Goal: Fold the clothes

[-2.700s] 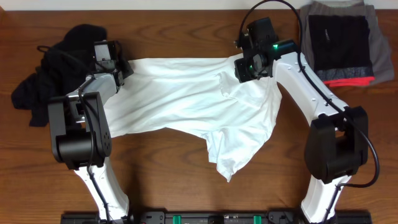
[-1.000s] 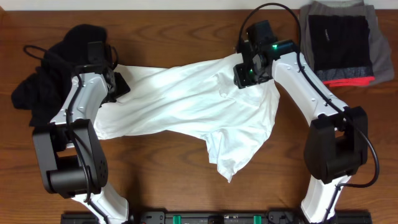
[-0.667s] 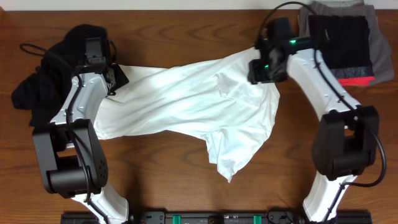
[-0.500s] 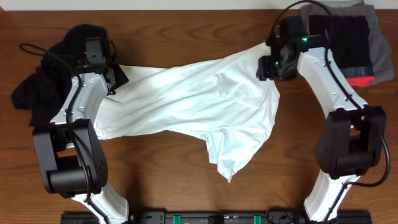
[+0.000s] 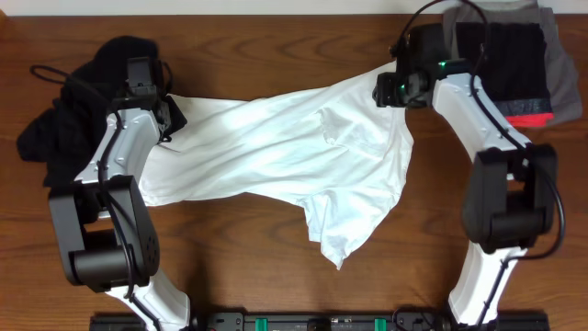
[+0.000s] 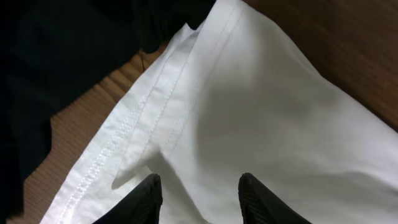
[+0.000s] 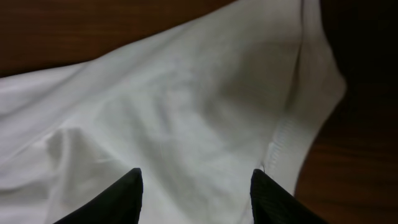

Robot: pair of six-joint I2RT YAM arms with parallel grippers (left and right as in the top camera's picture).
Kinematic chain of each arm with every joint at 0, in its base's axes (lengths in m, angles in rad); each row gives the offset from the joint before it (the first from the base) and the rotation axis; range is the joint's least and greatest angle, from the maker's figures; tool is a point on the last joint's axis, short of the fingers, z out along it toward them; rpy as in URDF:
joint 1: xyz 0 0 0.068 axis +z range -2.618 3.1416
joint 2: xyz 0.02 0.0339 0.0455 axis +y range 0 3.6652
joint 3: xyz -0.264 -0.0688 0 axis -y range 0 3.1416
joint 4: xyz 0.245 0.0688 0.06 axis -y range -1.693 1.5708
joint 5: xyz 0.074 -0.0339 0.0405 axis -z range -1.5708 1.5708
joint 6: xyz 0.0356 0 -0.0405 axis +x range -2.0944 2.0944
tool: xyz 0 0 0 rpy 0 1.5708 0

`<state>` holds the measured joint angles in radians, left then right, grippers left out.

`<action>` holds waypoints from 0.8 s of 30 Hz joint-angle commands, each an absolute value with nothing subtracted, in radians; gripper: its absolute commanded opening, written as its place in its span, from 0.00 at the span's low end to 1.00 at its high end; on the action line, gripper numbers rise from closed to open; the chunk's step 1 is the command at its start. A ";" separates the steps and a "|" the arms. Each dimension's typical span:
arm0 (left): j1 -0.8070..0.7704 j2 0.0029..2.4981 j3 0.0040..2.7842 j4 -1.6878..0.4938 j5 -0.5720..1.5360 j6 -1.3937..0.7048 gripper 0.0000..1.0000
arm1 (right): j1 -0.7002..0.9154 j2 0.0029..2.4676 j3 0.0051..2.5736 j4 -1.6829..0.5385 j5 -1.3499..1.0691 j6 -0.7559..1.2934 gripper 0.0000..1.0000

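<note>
- At the bottom of the overhead view, the heavy lower joints of the left arm and the right arm are seen. Neither wrist view shows them.
- Between them, the lowest flap of the white T-shirt is laid on the table and ends in a point at lower centre.
- Further up, the shirt is spread in creases across the middle of the frame, from one arm to the other.
- The left gripper is set at the shirt's upper left corner. Only the left wrist view shows its fingers standing apart, with white cloth and a double-stitched hem lying between and ahead of them. No cloth is pinched.
- The right gripper is set at the shirt's upper right corner. In its own view the jaws are spread wide over the cloth, nothing clamped.
- A black garment is heaped at the overhead's upper left. The left wrist view shows it beside the hem.
- A folded pile of grey, black and red is shown at the upper right by the overhead view alone.
</note>
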<state>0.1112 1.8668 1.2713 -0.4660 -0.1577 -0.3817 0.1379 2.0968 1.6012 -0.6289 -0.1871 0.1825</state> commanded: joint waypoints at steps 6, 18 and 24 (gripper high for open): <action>0.116 1.944 1.258 -0.468 -0.165 -0.380 0.41 | 0.111 2.192 1.588 -0.613 -0.188 0.216 0.49; 0.116 1.959 1.258 -0.466 -0.165 -0.380 0.40 | 0.093 2.206 1.588 -0.601 -0.193 0.218 0.46; 0.116 1.959 1.258 -0.466 -0.165 -0.380 0.38 | 0.093 2.220 1.588 -0.593 -0.219 0.224 0.39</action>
